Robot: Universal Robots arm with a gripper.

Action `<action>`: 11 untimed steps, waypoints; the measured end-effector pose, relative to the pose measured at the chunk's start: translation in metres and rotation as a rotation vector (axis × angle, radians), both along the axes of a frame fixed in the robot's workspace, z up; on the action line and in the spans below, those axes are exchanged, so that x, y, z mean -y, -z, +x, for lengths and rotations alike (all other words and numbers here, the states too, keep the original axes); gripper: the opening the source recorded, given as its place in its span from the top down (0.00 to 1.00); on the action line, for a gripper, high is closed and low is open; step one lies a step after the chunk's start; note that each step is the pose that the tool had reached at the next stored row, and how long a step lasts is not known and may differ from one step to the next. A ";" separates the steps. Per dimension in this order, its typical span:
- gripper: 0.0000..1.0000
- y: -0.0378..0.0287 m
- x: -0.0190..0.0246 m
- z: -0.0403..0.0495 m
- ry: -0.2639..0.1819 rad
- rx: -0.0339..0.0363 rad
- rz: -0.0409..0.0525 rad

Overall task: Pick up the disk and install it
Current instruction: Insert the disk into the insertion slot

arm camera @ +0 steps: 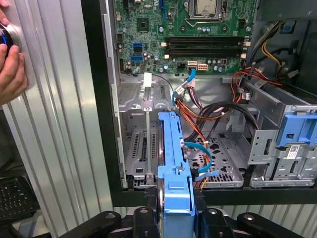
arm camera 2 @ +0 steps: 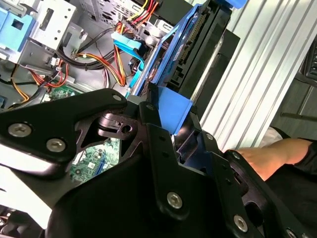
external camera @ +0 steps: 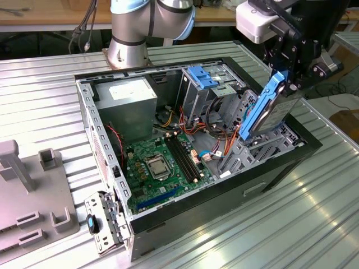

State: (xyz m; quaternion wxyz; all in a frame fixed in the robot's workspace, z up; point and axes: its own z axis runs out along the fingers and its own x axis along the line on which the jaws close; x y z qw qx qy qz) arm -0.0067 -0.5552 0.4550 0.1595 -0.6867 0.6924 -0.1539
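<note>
The computer case [external camera: 185, 210] stands mid-table [external camera: 45, 112]. The disk [external camera: 268, 112] hangs tilted over the drive bay [arm camera: 143, 144], toward the table's edge at the exterior view's right. It is judged rigid, dense and shock-sensitive, so grip the blue carrier, not the metal body. The end effector [external camera: 287, 75] is clamped on the carrier's upper end, with the wrist angled down from above.

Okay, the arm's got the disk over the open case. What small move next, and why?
Probably ease the disk down into the grey bay: the pincer holds it tilted, lower end by the bay, not yet seated.
</note>
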 end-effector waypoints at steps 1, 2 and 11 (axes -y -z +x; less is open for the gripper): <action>0.63 0.0009 0.0001 0.0007 0.004 0.0001 0.0001; 0.63 0.0016 0.0002 0.0009 0.008 0.0000 0.0000; 0.63 0.0083 0.0029 0.0014 0.031 0.0001 0.0000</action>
